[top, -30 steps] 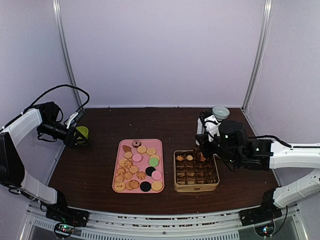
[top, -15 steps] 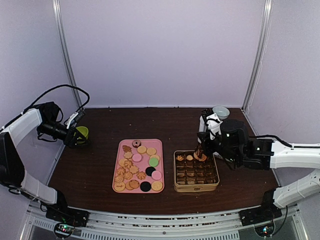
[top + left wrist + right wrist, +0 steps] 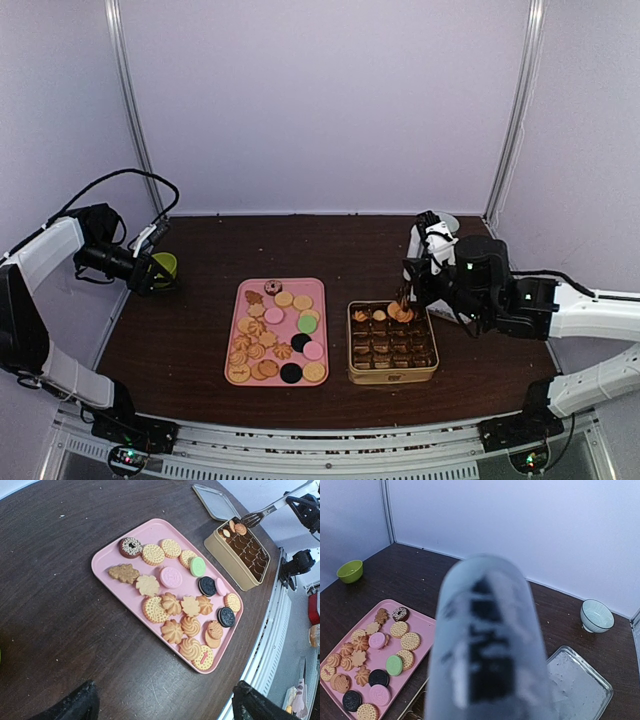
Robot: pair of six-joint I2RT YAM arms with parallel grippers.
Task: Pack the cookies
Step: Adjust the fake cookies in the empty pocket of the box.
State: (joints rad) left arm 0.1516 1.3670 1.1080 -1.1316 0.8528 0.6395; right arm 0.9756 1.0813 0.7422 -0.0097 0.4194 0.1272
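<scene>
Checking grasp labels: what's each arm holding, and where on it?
The right gripper holds the metal tongs near their handle end; the left gripper is open, empty.

No readable text, marks on tongs (image 3: 485,645) — too blurred

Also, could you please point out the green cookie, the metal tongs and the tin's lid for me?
green cookie (image 3: 198,566): left wrist view, centre of its top face.
metal tongs (image 3: 256,517): left wrist view, on the toothed tip.
lid (image 3: 577,686): right wrist view, middle of its flat panel.
</scene>
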